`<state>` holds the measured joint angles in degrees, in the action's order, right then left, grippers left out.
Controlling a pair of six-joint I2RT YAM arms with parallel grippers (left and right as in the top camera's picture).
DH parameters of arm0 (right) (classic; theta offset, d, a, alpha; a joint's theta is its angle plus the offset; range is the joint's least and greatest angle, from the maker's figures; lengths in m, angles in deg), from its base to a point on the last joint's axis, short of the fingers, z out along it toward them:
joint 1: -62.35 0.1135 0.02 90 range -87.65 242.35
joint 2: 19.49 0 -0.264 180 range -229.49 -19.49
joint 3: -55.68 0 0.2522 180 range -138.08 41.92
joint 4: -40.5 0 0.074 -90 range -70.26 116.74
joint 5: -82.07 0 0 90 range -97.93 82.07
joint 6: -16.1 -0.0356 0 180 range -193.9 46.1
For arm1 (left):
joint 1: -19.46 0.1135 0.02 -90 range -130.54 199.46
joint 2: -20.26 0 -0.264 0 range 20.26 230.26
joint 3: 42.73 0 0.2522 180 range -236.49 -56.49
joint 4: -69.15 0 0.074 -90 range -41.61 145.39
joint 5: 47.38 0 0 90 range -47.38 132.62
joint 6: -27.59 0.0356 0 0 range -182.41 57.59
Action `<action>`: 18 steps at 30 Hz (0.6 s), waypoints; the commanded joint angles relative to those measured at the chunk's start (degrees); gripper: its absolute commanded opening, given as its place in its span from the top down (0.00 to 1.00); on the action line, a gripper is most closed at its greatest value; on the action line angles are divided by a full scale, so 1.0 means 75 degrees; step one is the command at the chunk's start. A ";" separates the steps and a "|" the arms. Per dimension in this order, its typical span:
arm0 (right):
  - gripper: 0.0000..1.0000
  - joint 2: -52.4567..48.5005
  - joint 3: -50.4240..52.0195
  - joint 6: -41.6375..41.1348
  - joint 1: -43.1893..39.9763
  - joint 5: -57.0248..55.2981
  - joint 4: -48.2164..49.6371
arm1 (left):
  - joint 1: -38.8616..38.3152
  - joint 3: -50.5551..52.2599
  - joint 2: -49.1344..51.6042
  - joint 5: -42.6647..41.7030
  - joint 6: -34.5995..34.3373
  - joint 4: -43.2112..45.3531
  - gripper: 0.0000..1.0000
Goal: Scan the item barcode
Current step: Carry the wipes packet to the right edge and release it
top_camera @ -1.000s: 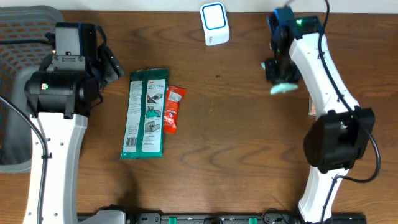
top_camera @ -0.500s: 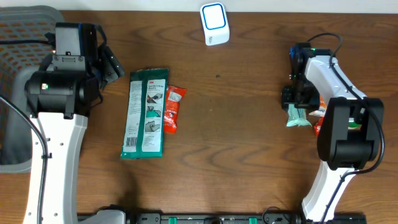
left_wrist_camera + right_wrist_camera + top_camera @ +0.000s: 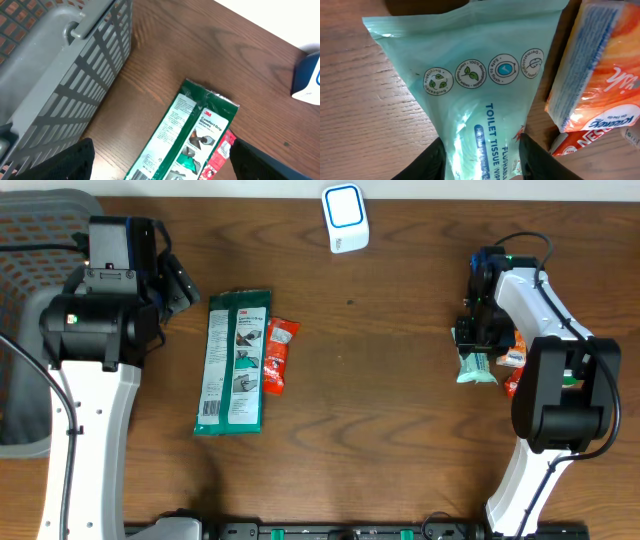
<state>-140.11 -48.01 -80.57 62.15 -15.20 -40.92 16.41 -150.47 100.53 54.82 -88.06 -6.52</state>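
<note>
1. The wipes pack (image 3: 485, 85) is a soft, pale teal pouch printed with a row of round white icons and blue lettering that reads "toilet tissue" and "flushable".
2. It lies on the bench (image 3: 380, 400), well apart from the scanner (image 3: 345, 218), on the right arm's side and nearer the robot's base.
3. The pack narrows toward the right end effector (image 3: 482, 162), whose two dark fingers (image 3: 427, 160) flank its middle. Both seem to touch the film, but I cannot tell whether they are clamped on it.
4. An orange packet (image 3: 600, 75) sits just beside the pack, on the side away from the scanner.
5. Across the bench from the scanner, on the left arm's side, lie a long green pack (image 3: 236, 360) and a small red packet (image 3: 277, 355) touching it.
6. The left end effector (image 3: 160, 167) hangs above them with its fingers wide apart and nothing between them, next to a grey basket (image 3: 60, 75).
</note>
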 commanded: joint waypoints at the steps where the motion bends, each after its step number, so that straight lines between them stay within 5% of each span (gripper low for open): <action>1: 0.61 0.0111 -0.0259 0.0076 -0.0032 0.0096 -0.0073 | 0.0032 -0.0122 0.0029 0.0096 0.0015 -0.0020 0.13; 8: 0.57 0.0154 -0.0493 0.0108 -0.0032 0.0096 -0.0353 | 0.0032 -0.0122 0.0029 0.0096 0.0015 -0.0023 0.13; 10: 0.64 0.0152 -0.0472 0.0102 -0.0032 0.0096 -0.0379 | 0.0032 -0.0122 0.0029 0.0096 0.0015 -0.0020 0.13; 13: 0.88 0.0149 -0.0289 0.0102 -0.0032 0.0096 -0.0271 | 0.0032 -0.0122 0.0029 0.0096 0.0015 -0.0020 0.13; 18: 0.91 0.0146 0.0574 0.0096 -0.0032 0.0029 0.0510 | 0.0032 -0.0122 0.0029 0.0096 0.0015 -0.0023 0.13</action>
<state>-140.05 -48.03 -79.79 61.99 -14.61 -39.55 16.41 -150.47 100.53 54.80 -88.06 -6.52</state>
